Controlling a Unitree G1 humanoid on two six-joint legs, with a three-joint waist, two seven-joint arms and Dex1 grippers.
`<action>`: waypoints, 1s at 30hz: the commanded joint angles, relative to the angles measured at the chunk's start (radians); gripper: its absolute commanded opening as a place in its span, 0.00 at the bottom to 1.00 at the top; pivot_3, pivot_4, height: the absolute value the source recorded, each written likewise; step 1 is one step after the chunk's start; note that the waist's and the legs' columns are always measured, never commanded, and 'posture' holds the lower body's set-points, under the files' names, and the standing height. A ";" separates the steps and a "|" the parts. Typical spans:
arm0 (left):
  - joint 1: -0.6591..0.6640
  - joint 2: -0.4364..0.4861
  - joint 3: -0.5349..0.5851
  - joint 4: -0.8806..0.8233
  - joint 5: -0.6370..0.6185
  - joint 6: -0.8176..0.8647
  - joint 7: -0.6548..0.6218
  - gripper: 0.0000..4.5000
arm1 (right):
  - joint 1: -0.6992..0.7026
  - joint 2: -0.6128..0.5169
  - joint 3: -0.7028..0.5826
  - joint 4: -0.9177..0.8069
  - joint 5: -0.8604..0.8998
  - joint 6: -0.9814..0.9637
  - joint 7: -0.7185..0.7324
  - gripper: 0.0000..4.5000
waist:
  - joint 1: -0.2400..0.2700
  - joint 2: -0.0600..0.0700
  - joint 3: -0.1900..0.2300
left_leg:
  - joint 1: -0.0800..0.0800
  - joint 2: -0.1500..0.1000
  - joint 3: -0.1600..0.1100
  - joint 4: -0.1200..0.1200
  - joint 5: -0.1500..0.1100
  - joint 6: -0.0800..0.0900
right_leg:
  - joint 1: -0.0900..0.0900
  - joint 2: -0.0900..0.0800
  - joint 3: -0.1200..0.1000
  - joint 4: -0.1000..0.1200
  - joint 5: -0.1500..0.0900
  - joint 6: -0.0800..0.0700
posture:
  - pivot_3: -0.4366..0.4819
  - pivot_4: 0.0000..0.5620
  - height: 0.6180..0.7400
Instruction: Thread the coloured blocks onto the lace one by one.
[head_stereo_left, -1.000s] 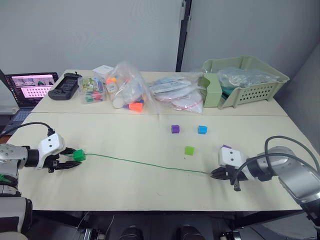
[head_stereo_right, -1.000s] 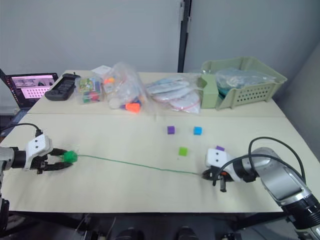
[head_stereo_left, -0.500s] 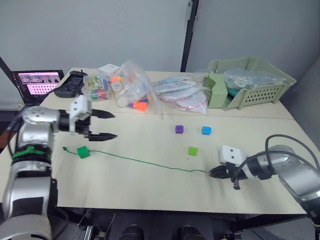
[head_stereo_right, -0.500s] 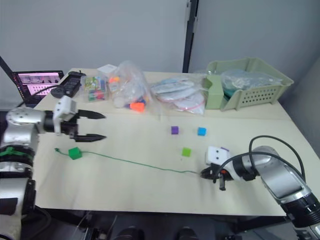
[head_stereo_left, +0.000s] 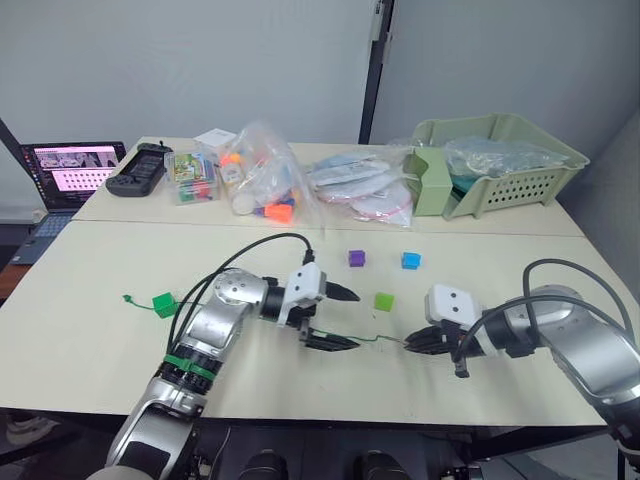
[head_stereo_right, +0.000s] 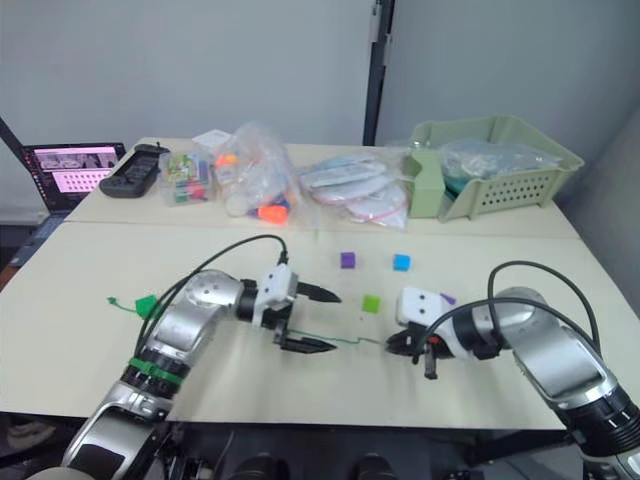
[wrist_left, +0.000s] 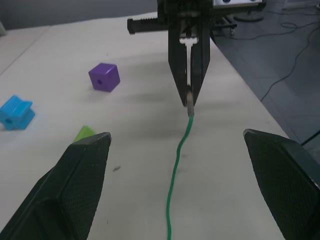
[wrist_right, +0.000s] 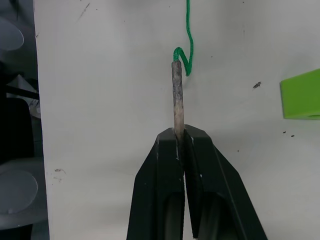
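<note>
We pinch the lace (wrist_right: 189, 30) tip in our right end effector (head_stereo_left: 413, 343); left end effector (head_stereo_left: 345, 318) gapes astride the cord. Risk: slack cord snags, yanks tip free.

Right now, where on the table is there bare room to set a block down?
Bare: the front strip between the two arms, and the rear right below the basket. Crowded: the bags at the back, and the middle, where lace, loose blocks and the right tool meet.
</note>
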 joint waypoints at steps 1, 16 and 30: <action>0.003 -0.017 -0.031 -0.021 0.009 -0.003 0.021 1.00 | -0.008 -0.006 -0.028 -0.038 0.022 0.018 -0.010 0.00 | -0.002 0.000 0.000 | 0.000 0.000 0.000 0.000 0.000 0.000 | 0.000 0.000 0.000 0.000 0.000 0.000 | 0.48 0.27 0.94; 0.023 -0.081 -0.110 -0.034 0.032 0.015 0.090 0.75 | -0.004 -0.013 -0.034 -0.068 0.037 0.053 -0.042 0.00 | 0.001 0.000 0.000 | 0.000 -0.001 -0.002 0.000 0.000 0.000 | 0.001 0.000 0.000 -0.001 0.000 0.000 | 0.48 0.27 0.94; 0.008 -0.101 -0.120 -0.016 0.030 0.030 0.089 0.12 | -0.011 -0.018 -0.033 -0.065 0.034 0.051 -0.039 0.00 | 0.002 0.000 0.000 | 0.000 -0.001 -0.002 0.000 0.000 0.000 | 0.001 0.000 0.000 -0.001 0.000 0.000 | 0.48 0.27 0.94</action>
